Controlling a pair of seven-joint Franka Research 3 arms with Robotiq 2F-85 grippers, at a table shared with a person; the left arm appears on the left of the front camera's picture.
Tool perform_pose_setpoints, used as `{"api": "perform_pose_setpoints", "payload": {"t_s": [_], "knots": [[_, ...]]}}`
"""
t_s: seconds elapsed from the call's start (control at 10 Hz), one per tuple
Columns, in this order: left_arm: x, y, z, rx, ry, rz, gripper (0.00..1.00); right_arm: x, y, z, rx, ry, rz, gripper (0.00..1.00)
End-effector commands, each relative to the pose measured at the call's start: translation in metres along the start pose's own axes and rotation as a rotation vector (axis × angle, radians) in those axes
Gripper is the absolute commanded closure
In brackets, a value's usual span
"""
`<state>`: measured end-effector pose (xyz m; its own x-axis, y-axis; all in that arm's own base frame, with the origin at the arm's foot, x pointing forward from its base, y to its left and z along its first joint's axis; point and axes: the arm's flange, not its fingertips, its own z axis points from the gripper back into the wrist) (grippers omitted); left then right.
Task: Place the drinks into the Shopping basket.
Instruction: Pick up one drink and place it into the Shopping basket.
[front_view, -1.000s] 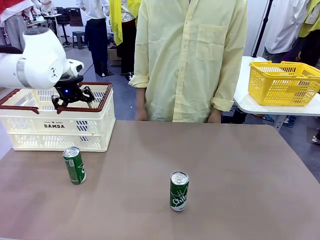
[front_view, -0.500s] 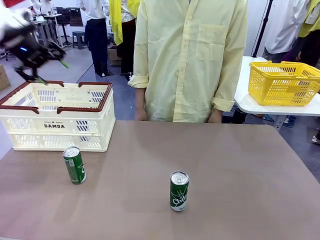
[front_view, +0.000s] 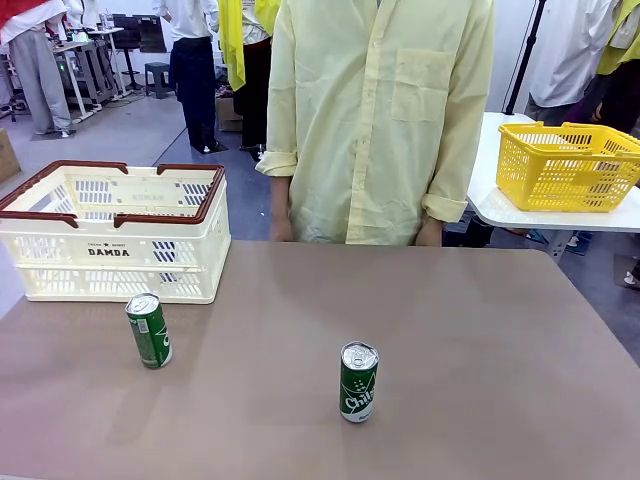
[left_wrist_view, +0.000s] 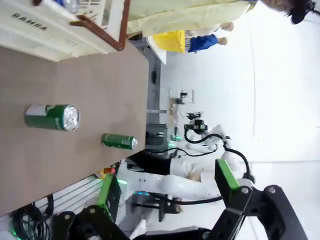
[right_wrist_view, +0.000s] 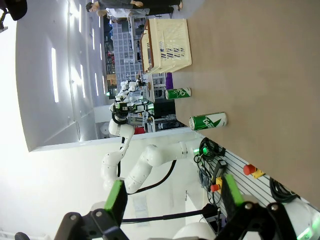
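Note:
Two dark green drinks stand upright on the brown table: one (front_view: 149, 331) just in front of the Shopping basket (front_view: 110, 245), the other (front_view: 358, 382) near the middle front. The cream basket with brown rim sits at the table's left rear. In the left wrist view my left gripper (left_wrist_view: 167, 187) is open and holds nothing, well away from both cans (left_wrist_view: 52, 117) (left_wrist_view: 119, 142) and the basket (left_wrist_view: 60, 25). My right gripper (right_wrist_view: 174, 195) is also open and holds nothing, far from the cans (right_wrist_view: 177, 93) (right_wrist_view: 207, 120) and the basket (right_wrist_view: 165, 45).
A person in a pale yellow shirt (front_view: 380, 120) stands at the table's far edge, hands down behind it. A yellow mesh basket (front_view: 565, 165) rests on a separate white table at the right.
My left arm, which hung over the Shopping basket with open fingers, has risen up and to the left and left the front view. The cans and basket have not moved.

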<state>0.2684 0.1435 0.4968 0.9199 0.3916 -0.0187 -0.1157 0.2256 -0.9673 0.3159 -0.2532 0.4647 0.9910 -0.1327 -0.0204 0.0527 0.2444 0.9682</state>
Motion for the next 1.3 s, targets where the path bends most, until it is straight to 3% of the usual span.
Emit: {"api": "perform_pose_setpoints", "payload": {"t_s": [0.0, 0.1, 0.2, 1.1, 1.2], "knots": [[0.022, 0.022, -0.015, 0.056, 0.050, 0.039, 0.00, -0.002, 0.005, 0.001, -0.010, 0.011, -0.014, 0.00], [0.032, 0.026, -0.030, 0.164, -0.027, 0.066, 0.00, -0.002, 0.005, 0.001, -0.010, 0.011, -0.014, 0.00], [0.005, 0.021, 0.004, 0.000, 0.021, 0.039, 0.00, -0.002, 0.005, 0.001, -0.010, 0.011, -0.014, 0.00], [0.004, 0.022, 0.005, 0.021, 0.023, 0.058, 0.00, -0.002, 0.005, 0.001, -0.010, 0.011, -0.014, 0.00], [-0.004, -0.015, -0.018, 0.035, 0.044, 0.044, 0.00, -0.002, 0.005, 0.001, -0.010, 0.011, -0.014, 0.00]]}}
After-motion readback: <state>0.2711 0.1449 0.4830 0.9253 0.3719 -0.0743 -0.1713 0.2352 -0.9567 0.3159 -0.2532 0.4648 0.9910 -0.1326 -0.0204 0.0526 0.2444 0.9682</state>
